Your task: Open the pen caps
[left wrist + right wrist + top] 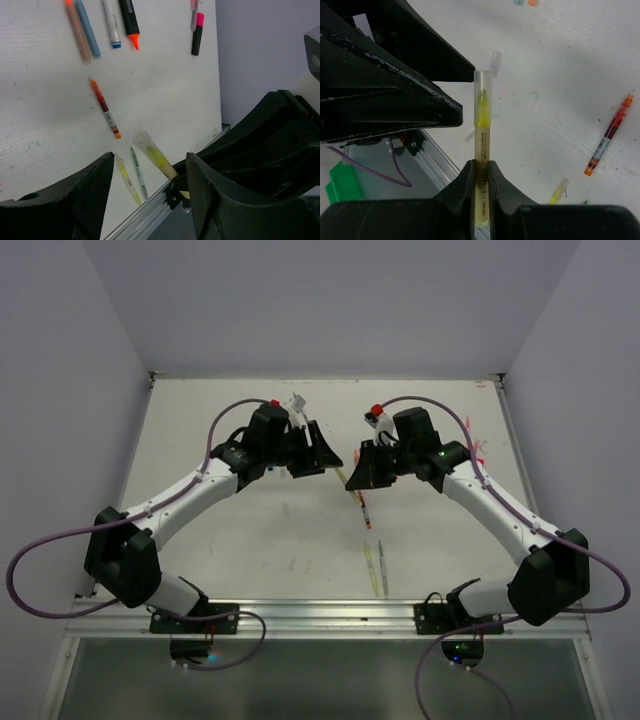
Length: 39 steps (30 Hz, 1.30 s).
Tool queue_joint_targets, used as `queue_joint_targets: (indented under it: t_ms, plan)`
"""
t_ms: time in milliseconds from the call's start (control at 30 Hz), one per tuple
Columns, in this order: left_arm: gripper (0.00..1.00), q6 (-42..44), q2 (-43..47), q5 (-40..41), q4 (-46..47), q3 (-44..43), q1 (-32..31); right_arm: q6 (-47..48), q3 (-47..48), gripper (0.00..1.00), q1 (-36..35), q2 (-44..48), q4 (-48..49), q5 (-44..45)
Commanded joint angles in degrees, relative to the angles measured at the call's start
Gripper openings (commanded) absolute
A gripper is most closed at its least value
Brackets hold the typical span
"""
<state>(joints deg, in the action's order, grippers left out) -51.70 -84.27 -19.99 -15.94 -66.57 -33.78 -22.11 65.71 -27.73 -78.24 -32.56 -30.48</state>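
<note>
Clear tubular pen cap [482, 87], apparently seated on a yellow pen [481, 145].

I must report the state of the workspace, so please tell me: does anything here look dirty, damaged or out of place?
Nothing spilled or broken. The table carries faint stray ink marks, teal and pink, beside the yellow pen. The loose pens lie at mixed angles.

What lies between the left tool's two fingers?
A clear cap on the yellow pen that the right tool holds; the left wrist view shows it.
</note>
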Motion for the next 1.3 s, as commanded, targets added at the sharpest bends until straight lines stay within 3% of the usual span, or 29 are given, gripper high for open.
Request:
queue_joint_targets:
  t_ms: [0,800,900,1000,1167,1267]
  plan:
    - [0.63,-0.68,-0.72,-1.64,-0.57,-3.74,-0.32,-2.06,0.99,0.00,0.13,1.60,3.20,-3.27]
    - [0.59,-0.06,-5.64,-1.28,-4.71,-8.41,-1.55,-3.82,2.40,0.00,-0.31,1.95,4.43,-3.62]
    - [0.55,-0.15,-5.91,-1.55,-4.45,-8.41,-1.73,-3.91,2.05,0.00,-0.40,2.03,4.52,-3.36]
    - [0.40,-0.24,-6.34,-1.98,-4.36,-8.41,-1.64,-4.08,1.96,0.00,-0.66,1.95,4.87,-3.10]
    - [0.26,-0.77,-6.52,-2.42,-3.83,-8.23,-1.73,-4.43,2.75,0.00,-0.93,1.34,5.49,-2.57]
    - [0.08,-1.29,-6.43,-2.86,-3.48,-7.97,-1.81,-4.35,3.28,0.00,-1.28,0.54,5.66,-2.48]
